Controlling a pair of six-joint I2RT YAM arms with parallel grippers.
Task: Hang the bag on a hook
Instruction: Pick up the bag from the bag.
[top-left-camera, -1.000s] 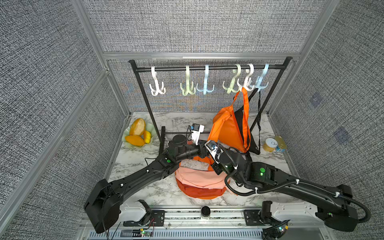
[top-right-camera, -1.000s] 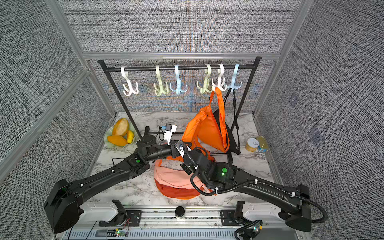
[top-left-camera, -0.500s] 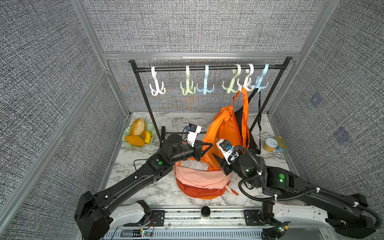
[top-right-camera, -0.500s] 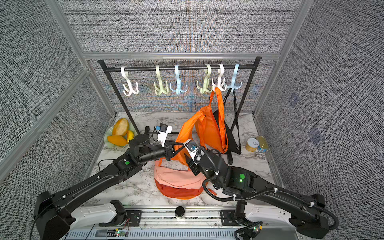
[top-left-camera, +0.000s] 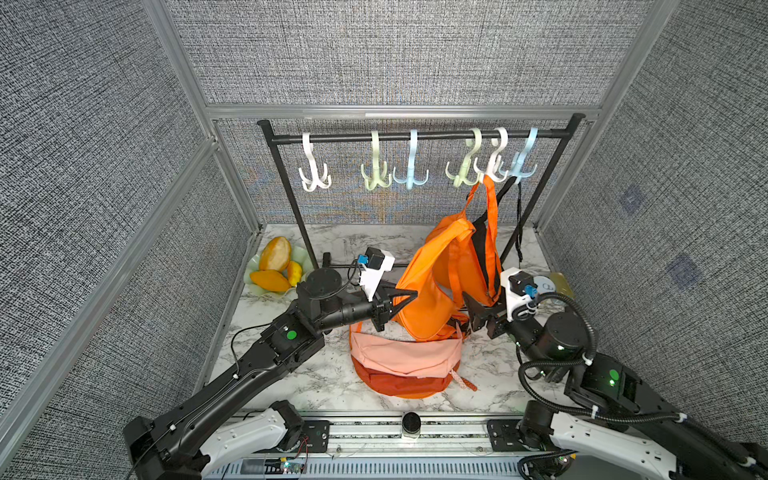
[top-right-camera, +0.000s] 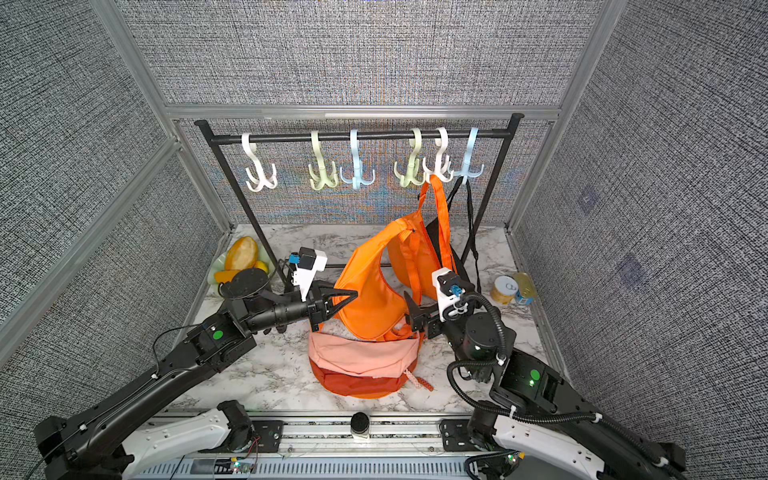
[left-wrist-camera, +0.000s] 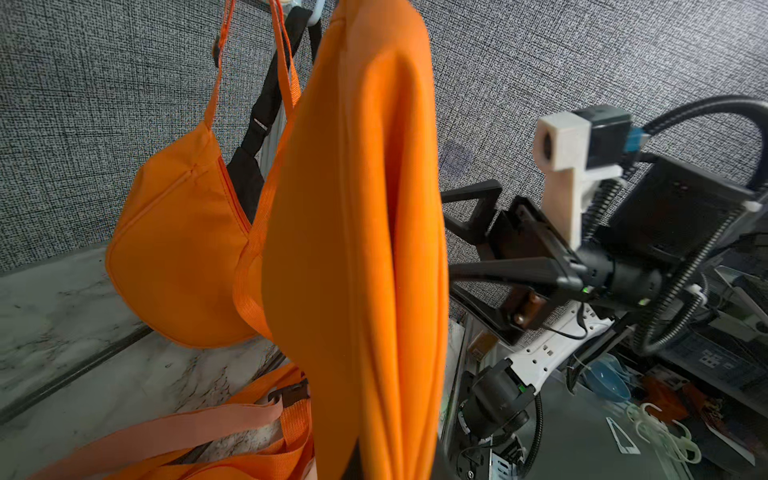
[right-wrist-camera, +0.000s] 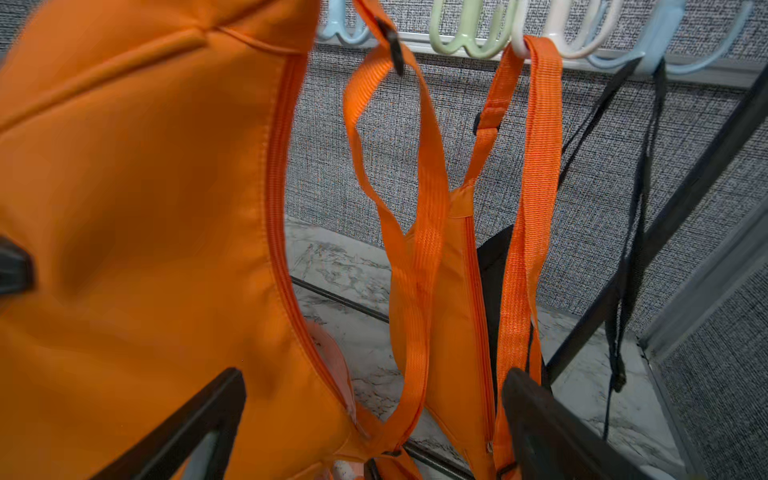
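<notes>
Your orange bag (top-left-camera: 430, 286) stands raised above the bench (top-left-camera: 291, 365), pinched by the left pincer (top-left-camera: 410, 296) and not yet on a hook.

You have the left pincer clenched on the bag's lower edge on the left arm's side. The bag rises upright from it, and its own strap (right-wrist-camera: 415, 249) droops in a loose loop alongside. Your right pincer (top-left-camera: 468, 311) is released, with its jaws spread wide just beside the bag's other lower edge, gripping nothing. Directly under the bag, a peach bag (top-left-camera: 405, 353) lies flat on the bench. Just behind, a second orange bag (left-wrist-camera: 178, 249) hangs from the white hook (top-left-camera: 495, 170). A black bag (left-wrist-camera: 245, 183) hangs from the pale blue hook (top-left-camera: 523, 164) beside it on the rail (top-left-camera: 353, 138).
</notes>
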